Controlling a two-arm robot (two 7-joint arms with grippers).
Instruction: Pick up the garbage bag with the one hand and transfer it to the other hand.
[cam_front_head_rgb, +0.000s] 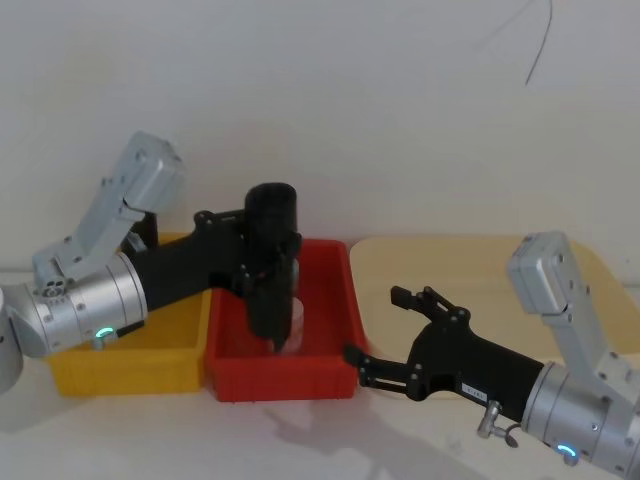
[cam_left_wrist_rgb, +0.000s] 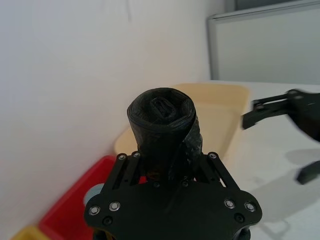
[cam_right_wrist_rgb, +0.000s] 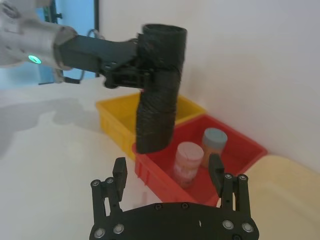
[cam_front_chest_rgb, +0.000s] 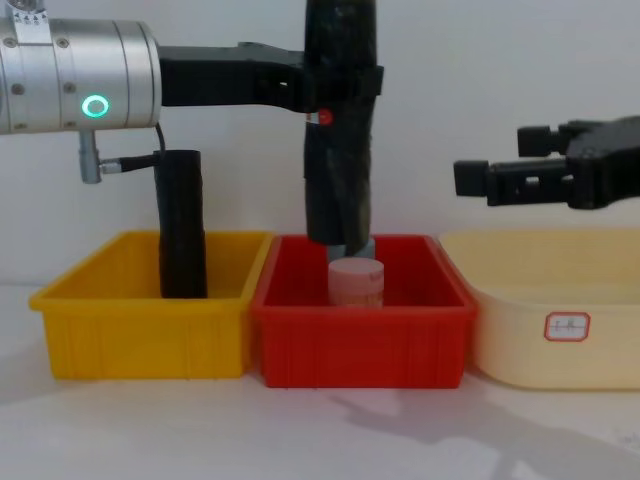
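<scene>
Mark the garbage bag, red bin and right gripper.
garbage bag (cam_front_chest_rgb: 338, 180), chest view, crinkled side at mid-height.
red bin (cam_front_chest_rgb: 360, 345), chest view, front wall.
right gripper (cam_front_head_rgb: 376, 325), head view, midway between its open fingertips.

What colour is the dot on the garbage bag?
Red; the dot on the garbage bag shows best in chest view.

Bright and evenly lit all round, soft light that looks to come from overhead, with no harsh glare off the white wall (cam_front_head_rgb: 400, 100) or the table (cam_front_head_rgb: 300, 440). Shadows are faint with fuzzy edges: a grey smudge in front of the red bin (cam_front_head_rgb: 280, 375), and another under the right gripper (cam_left_wrist_rgb: 272, 147). The garbage bag (cam_front_chest_rgb: 338, 150) is near flat black with a slight sheen. The green ring light (cam_front_chest_rgb: 95, 106) glows clearly.
</scene>
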